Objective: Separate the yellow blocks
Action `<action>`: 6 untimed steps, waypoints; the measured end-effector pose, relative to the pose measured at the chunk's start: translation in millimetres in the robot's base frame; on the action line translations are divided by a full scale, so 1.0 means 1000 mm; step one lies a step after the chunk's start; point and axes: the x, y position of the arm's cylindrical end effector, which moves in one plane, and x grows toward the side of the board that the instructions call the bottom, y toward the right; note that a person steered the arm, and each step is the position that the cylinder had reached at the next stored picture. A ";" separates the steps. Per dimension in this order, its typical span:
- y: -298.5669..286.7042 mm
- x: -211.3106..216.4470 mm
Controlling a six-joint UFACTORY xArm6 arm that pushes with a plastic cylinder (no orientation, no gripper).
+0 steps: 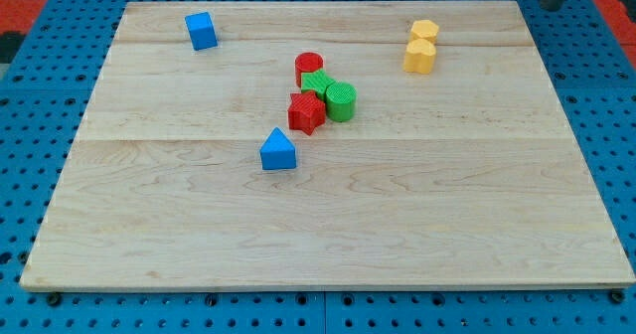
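Observation:
Two yellow blocks sit touching each other at the view's upper right of the wooden board point(328, 225). One is a yellow hexagonal block point(424, 30); the other, a yellow heart-like block point(419, 57), lies just below it. My tip point(550, 6) shows at the view's top right corner, just off the board's far edge. It is well to the right of and slightly above the yellow blocks and touches no block.
A cluster lies near the board's middle: a red cylinder point(309, 66), a green star block point(317, 83), a green cylinder point(341, 101) and a red star block point(306, 112). A blue triangular block point(278, 150) lies below the cluster. A blue cube point(201, 30) sits at the upper left.

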 end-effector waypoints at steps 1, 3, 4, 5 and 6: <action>0.000 0.004; 0.000 0.004; 0.000 0.004; 0.000 0.005; 0.000 0.008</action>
